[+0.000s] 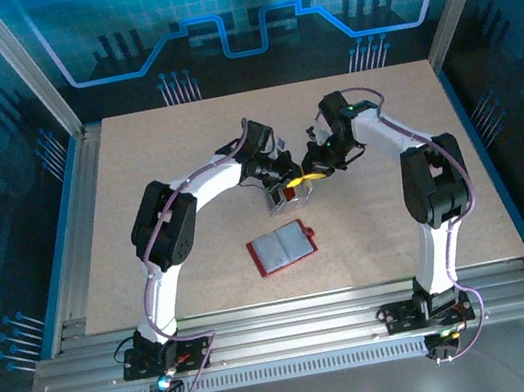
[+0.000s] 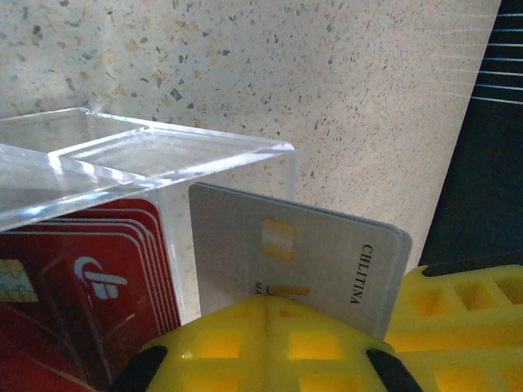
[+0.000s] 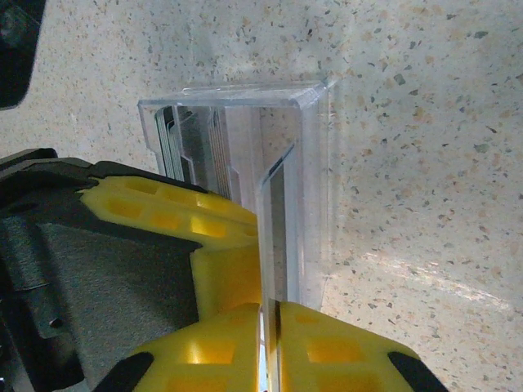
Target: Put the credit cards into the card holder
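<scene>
You have the card holder (image 1: 284, 247) lying open and flat, its red border framing grey-clear sleeves that face up. Beyond it, your red credit cards (image 2: 90, 278) stand packed on edge inside a clear box (image 2: 163, 155). One grey card (image 2: 302, 253), gold chip and printed lettering showing, stands on edge just outside that box, between the parted fingers of the right gripper (image 3: 270, 314).

The right gripper (image 3: 270, 343), at bottom centre, has its yellow fingers (image 3: 347, 359) parted around a thin card (image 3: 274, 237) seen edge-on. The card reaches up beside the right wall of a clear box (image 3: 315, 163). More cards (image 3: 192, 143) stand at the box's left, on a speckled table (image 3: 425, 122).
</scene>
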